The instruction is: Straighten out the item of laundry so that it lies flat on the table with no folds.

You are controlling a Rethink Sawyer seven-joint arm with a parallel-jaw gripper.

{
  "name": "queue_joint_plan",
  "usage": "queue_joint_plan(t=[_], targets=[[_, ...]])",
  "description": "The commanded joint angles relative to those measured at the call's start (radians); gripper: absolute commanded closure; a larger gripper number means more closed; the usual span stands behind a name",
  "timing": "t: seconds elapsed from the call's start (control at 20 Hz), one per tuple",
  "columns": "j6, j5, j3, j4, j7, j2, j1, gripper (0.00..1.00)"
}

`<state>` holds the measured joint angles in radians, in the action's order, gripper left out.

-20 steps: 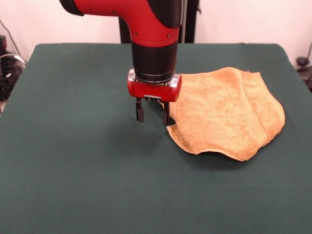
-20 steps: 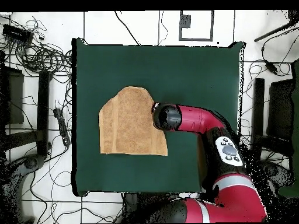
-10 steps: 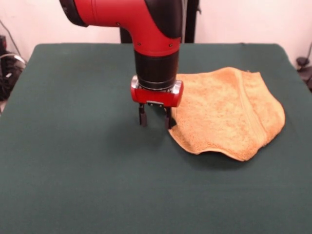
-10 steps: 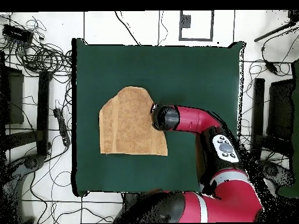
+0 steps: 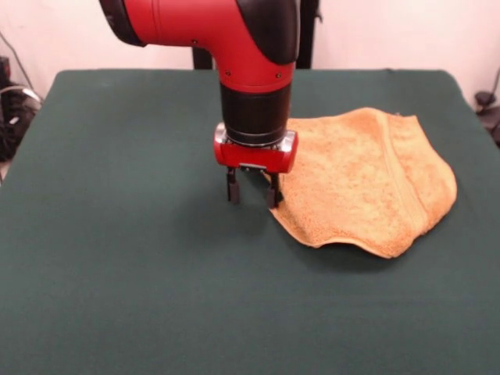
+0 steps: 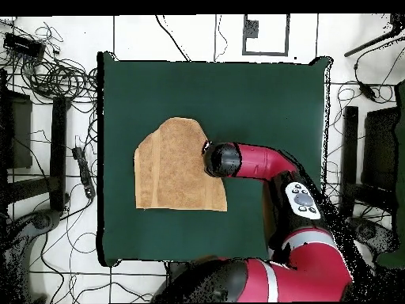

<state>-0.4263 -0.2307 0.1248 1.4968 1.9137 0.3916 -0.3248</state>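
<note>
The mustard towel, the item of laundry (image 5: 363, 181) (image 6: 176, 168), lies folded on the dark green table (image 5: 117, 258) (image 6: 261, 103), right of centre in the front view, with a curled near edge and a rounded outline. My gripper (image 5: 251, 191) hangs open just above the cloth at the towel's left edge. One black fingertip (image 5: 273, 194) stands against the towel's rim, the other (image 5: 232, 189) over bare table. In the overhead view the arm's end (image 6: 221, 159) covers the gripper at the towel's right side.
Cables (image 6: 55, 75) and dark equipment (image 6: 356, 158) lie on the floor around the table in the overhead view. Wide green cloth spreads left of and in front of the towel in the front view.
The gripper has sunk lower and edged slightly toward the towel's rim, staying open. The towel has not moved.
</note>
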Motion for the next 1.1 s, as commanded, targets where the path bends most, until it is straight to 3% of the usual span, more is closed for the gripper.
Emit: queue_joint_plan(t=[0.05,1.1], targets=[[-0.086,0.058,0.042,-0.015,0.119,-0.016,0.054,0.00],[-0.086,0.072,0.027,-0.029,0.142,-0.022,0.086,0.00]])
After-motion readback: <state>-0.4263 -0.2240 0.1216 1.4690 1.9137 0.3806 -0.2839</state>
